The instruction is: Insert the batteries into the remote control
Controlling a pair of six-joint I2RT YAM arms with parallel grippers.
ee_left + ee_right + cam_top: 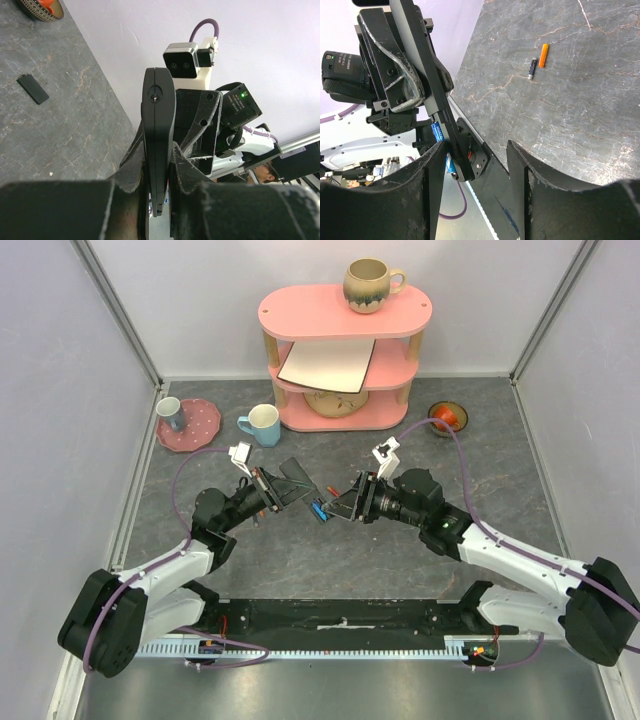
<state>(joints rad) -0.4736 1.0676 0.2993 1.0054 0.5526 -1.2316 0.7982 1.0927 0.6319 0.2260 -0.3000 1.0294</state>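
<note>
My left gripper [283, 490] [161, 165] is shut on the remote control [159, 110], a slim black bar held edge-on above the table. The remote also shows in the top view [300, 484] and in the right wrist view [427, 85]. A blue battery [438, 131] [317, 510] sits at the remote's lower end. My right gripper [341, 504] [475, 150] is open, with that end of the remote between its jaws, close to the left finger [427, 170]. An orange battery [544, 55] and a dark battery [532, 68] lie side by side on the table.
A small black flat piece [33, 89] lies on the grey table. A bowl with an orange thing [445, 418] is at the back right. A pink shelf [343, 315] with a mug [368, 285], a blue mug [262, 425] and a pink plate [200, 430] stand at the back.
</note>
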